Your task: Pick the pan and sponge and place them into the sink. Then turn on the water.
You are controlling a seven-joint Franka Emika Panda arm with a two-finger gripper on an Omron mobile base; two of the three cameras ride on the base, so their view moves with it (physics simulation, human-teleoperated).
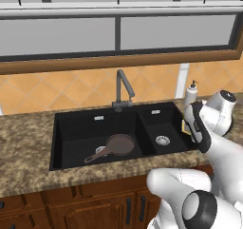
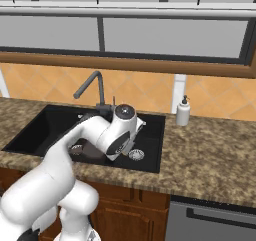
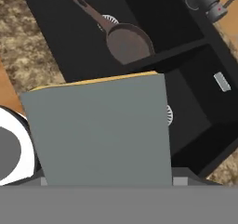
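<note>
The dark brown pan (image 1: 118,145) lies in the large bowl of the black sink (image 1: 71,128), its thin handle pointing to the front left; the hand view shows the pan (image 3: 128,42) near the top. My gripper (image 1: 188,128) hangs over the right rim of the smaller bowl, shut on the sponge (image 1: 183,126). In the hand view the sponge (image 3: 97,130) is a wide grey-green slab with a yellow top edge, covering the fingertips. The dark gooseneck faucet (image 1: 122,88) stands behind the divider, with no water running.
A white soap dispenser (image 1: 191,92) stands on the speckled counter behind my gripper, also seen from the right (image 2: 183,111). The smaller bowl has a silver drain (image 1: 162,139). A window sill and tiled wall close off the back. Wooden cabinet fronts run below the counter.
</note>
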